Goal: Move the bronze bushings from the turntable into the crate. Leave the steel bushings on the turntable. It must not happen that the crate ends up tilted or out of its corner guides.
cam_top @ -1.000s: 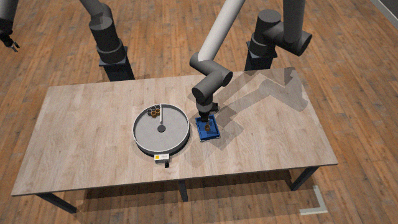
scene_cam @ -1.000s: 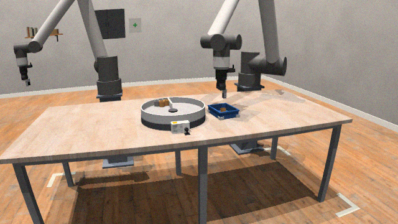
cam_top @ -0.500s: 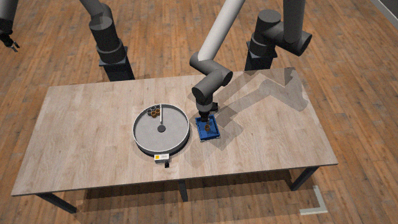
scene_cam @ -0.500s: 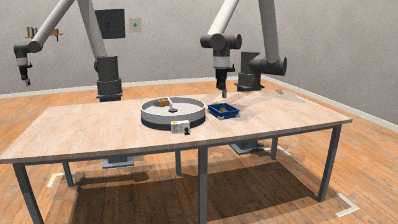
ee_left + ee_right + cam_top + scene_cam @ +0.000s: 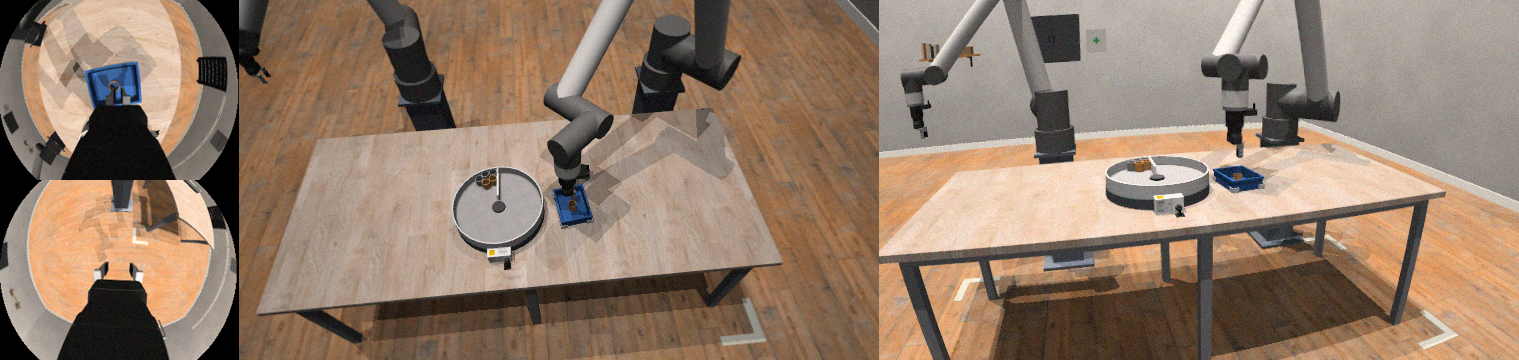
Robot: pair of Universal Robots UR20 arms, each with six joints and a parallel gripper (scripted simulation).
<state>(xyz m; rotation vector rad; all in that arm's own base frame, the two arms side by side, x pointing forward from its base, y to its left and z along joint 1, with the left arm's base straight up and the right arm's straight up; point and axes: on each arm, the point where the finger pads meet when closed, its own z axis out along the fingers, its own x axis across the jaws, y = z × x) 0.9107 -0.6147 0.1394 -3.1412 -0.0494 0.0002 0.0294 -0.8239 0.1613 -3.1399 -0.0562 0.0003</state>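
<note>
Left tool [image 5: 574, 194] [image 5: 1239, 150] [image 5: 119, 94] partly open, nothing gripped, above blue rectangular crate [image 5: 589, 201] [image 5: 1230, 181] [image 5: 139, 76]. Orange-brown bronze ring bushing [image 5: 572, 204] [image 5: 1238, 176] [image 5: 114, 85] inside crate, upright, bore up, long axis vertical. Crate level on pale wood table [image 5: 389, 200] [image 5: 1029, 210] [image 5: 160, 48]; plank floor [image 5: 589, 335] [image 5: 1129, 320], grey walls [image 5: 1404, 75] beyond.
</note>
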